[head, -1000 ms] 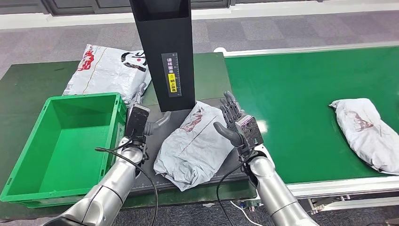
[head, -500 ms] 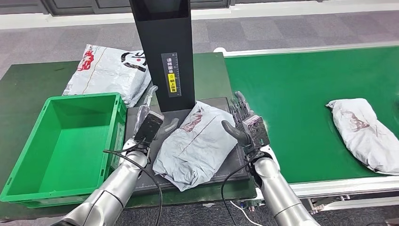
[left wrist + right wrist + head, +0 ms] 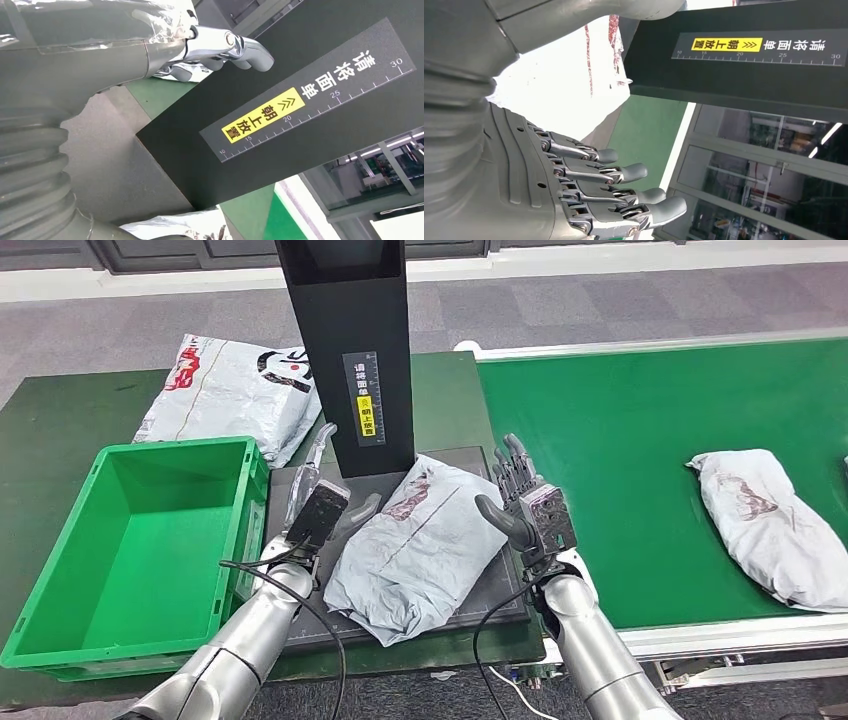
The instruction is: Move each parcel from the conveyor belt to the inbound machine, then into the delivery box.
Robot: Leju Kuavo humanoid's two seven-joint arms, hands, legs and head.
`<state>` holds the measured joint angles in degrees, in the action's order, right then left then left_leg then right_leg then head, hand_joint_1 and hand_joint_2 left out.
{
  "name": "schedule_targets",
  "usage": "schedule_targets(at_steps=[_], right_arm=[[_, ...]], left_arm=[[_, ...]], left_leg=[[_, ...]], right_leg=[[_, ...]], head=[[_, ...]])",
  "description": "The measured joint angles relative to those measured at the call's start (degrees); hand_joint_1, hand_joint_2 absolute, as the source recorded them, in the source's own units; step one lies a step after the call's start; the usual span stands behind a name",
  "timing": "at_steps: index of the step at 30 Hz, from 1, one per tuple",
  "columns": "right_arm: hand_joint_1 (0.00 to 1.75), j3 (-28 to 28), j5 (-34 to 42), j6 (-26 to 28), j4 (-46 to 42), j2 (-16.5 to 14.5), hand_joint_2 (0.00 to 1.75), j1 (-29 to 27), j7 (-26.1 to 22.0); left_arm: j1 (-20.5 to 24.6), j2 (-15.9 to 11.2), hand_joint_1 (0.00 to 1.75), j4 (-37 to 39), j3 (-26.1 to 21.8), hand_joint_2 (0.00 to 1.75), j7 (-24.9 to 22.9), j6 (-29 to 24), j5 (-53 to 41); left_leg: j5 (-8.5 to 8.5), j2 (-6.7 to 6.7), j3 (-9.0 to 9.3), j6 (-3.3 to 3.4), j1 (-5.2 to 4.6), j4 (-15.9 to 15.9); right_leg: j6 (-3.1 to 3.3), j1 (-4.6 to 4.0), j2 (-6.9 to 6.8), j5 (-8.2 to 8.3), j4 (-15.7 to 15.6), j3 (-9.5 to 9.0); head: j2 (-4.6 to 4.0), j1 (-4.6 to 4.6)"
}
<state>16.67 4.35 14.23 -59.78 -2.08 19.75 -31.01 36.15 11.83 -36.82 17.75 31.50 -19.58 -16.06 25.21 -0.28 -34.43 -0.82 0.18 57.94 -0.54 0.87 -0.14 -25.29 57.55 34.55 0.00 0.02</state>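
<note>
Both hands flank a grey parcel lying on the inbound machine's dark plate.

From the left: the green delivery box (image 3: 130, 540) sits on the worktop (image 3: 40, 430), with a white parcel (image 3: 232, 392) behind it. The left hand (image 3: 322, 505) is open, fingers spread beside the grey parcel (image 3: 415, 540), holding nothing. The inbound machine (image 3: 348, 350) rises just behind that parcel. The right hand (image 3: 522, 500) is open too, fingers pointing forward and slightly up at the parcel's other edge. Another grey parcel (image 3: 770, 520) lies on the conveyor belt (image 3: 620, 430).
</note>
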Motion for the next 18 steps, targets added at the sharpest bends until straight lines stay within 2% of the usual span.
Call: schedule_targets(at_steps=[10,18], right_arm=[[0.0,-0.2,0.0,0.1,0.0,0.0,1.75,-0.1,0.0],[0.0,-2.5,-0.1,1.1,-0.4,1.3,1.75,-1.2,0.2]], left_arm=[[-0.1,-0.1,0.0,-0.3,0.3,1.75,-0.3,0.0,-0.9],[-3.2,-1.1,0.0,-3.7,5.3,1.75,-3.1,3.6,-10.3]], left_leg=[[0.0,0.0,0.0,0.0,0.0,0.0],[0.03,0.0,-0.02,0.04,-0.02,0.0]], right_leg=[[0.0,0.0,0.0,0.0,0.0,0.0],[0.0,0.02,0.0,0.0,0.0,0.0]], head=[[0.0,0.0],[0.0,0.01]])
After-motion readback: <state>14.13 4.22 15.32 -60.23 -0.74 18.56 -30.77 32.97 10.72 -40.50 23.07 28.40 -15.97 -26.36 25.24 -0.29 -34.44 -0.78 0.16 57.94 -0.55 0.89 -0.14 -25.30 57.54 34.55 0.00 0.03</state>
